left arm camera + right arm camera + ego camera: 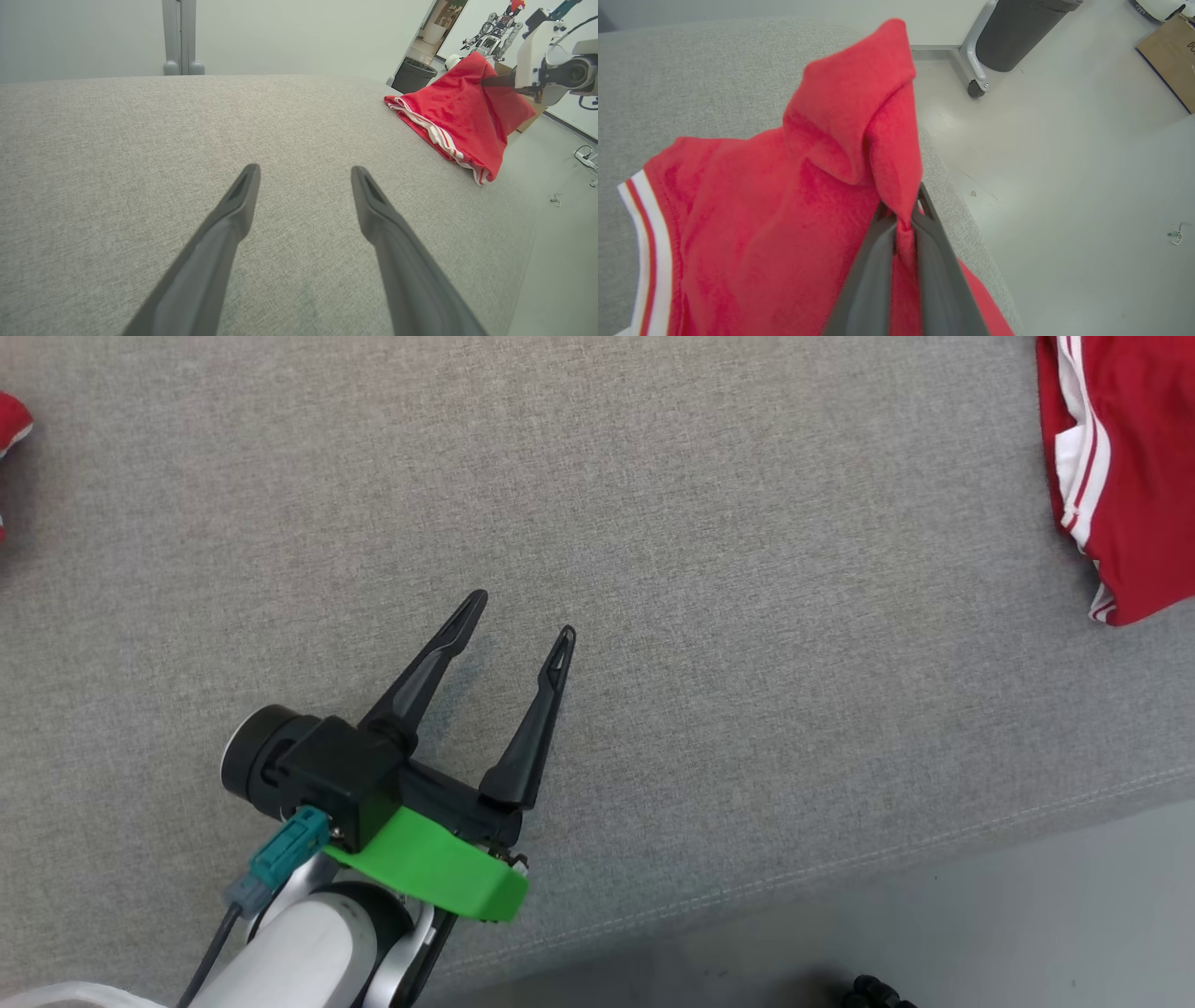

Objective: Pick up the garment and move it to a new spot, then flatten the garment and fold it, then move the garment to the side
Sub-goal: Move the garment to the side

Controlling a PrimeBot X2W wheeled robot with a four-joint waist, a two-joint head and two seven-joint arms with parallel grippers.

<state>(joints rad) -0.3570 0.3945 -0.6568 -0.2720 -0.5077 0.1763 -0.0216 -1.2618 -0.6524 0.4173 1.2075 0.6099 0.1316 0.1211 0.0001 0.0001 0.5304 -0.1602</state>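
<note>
The garment [1130, 476] is soft red knit with a fleecy nap and white-and-red striped trim along one hem. On my head view it sits bunched at 2 o'clock, right against the frame's edge. On the left wrist view it shows as a rumpled heap at 2 o'clock [458, 116], with one peak pulled up off the surface.

The surface [747, 616] is a flat pad covered in grey woven cloth with a fine heathered weave. A stitched seam runs along its edge at 5 o'clock, and the smooth, pale floor [1027, 915] shows beyond it. A dark round bin [1017, 32] stands at 1 o'clock on the right wrist view, with a cardboard box [1167, 51] at 2 o'clock.

My left gripper [521, 616] is at 7 o'clock on the head view. Its two tapered dark fingers [224, 242] are spread wide over bare cloth with nothing between them, aimed toward 1 o'clock. A bright green plastic bracket [429, 868] sits at its wrist.

My right gripper [903, 214] is closed tight, pinching a fold of the garment [784, 210], and the cloth rises in a cone past its tips.
</note>
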